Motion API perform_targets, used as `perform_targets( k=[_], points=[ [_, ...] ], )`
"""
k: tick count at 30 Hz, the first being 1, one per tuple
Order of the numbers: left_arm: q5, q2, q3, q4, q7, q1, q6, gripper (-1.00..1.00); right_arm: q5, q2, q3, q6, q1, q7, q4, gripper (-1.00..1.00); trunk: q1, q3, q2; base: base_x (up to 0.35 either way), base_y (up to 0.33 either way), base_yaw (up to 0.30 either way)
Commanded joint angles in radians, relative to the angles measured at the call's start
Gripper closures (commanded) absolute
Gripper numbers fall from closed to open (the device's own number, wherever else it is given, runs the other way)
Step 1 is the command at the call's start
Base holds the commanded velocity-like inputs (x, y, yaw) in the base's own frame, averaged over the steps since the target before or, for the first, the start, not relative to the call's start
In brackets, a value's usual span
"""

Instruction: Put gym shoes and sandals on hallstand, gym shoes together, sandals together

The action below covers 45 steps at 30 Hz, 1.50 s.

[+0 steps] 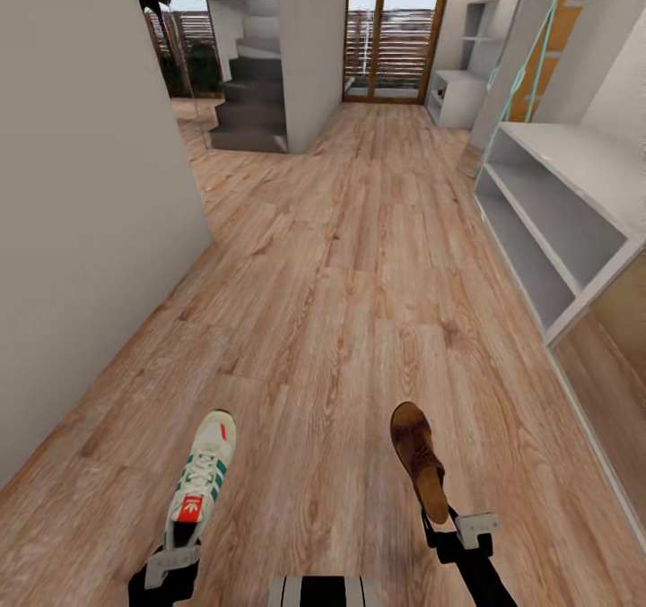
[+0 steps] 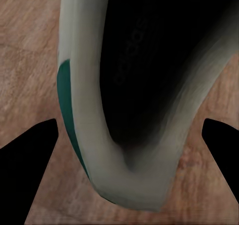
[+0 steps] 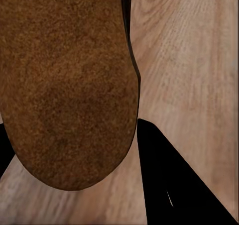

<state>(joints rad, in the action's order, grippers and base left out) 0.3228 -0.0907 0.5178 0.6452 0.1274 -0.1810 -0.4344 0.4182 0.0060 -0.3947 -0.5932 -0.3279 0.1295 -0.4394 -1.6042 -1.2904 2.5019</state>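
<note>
The left gripper (image 1: 175, 560) is closed on the heel of a gym shoe (image 1: 201, 477), whose toe points forward away from it, above the corridor floor (image 1: 341, 302). The right gripper (image 1: 453, 535) grips the heel end of a sandal (image 1: 419, 459), which also reaches forward from it. Ahead of the right gripper and to its right stands a pale-grey two-tier bench (image 1: 556, 221). Far beyond both grippers, by the glass door (image 1: 395, 29), is the hallstand (image 1: 462, 91).
</note>
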Motion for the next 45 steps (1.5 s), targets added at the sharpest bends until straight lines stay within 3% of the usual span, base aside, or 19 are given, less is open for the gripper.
perform_targets(
  k=[1,4,9,13,34,45],
  points=[
    [0.006,-0.001,0.008,0.007,0.009,0.008,-0.006,1.00,-0.003,0.000,-0.008,-0.003,0.001,0.012,0.001,1.00,0.001,0.005,0.000,0.000,0.000,0.000],
    [0.005,-0.003,0.007,0.037,0.008,0.034,-0.013,1.00,-0.005,-0.002,-0.014,-0.003,0.008,0.011,0.000,1.00,0.002,0.021,-0.001,0.000,0.000,0.000],
    [0.004,-0.005,0.007,0.057,0.008,0.051,-0.017,1.00,-0.015,-0.003,-0.057,-0.003,0.019,0.012,-0.001,1.00,0.004,0.048,-0.002,0.000,0.000,0.000],
    [0.004,-0.007,0.006,0.060,0.008,0.054,-0.018,1.00,-0.017,-0.003,-0.081,-0.004,0.024,0.013,-0.001,1.00,0.019,0.067,-0.029,0.000,0.000,0.000],
    [0.005,-0.004,0.006,0.031,0.008,0.055,-0.020,1.00,-0.015,0.006,-0.088,-0.003,0.027,0.013,0.009,1.00,0.100,0.139,-0.176,0.000,0.000,-0.002],
    [0.005,-0.005,0.005,0.033,0.008,0.055,-0.020,1.00,-0.015,0.006,-0.088,-0.003,0.031,0.014,0.010,1.00,0.100,0.152,-0.176,0.000,0.000,-0.135]
  ],
)
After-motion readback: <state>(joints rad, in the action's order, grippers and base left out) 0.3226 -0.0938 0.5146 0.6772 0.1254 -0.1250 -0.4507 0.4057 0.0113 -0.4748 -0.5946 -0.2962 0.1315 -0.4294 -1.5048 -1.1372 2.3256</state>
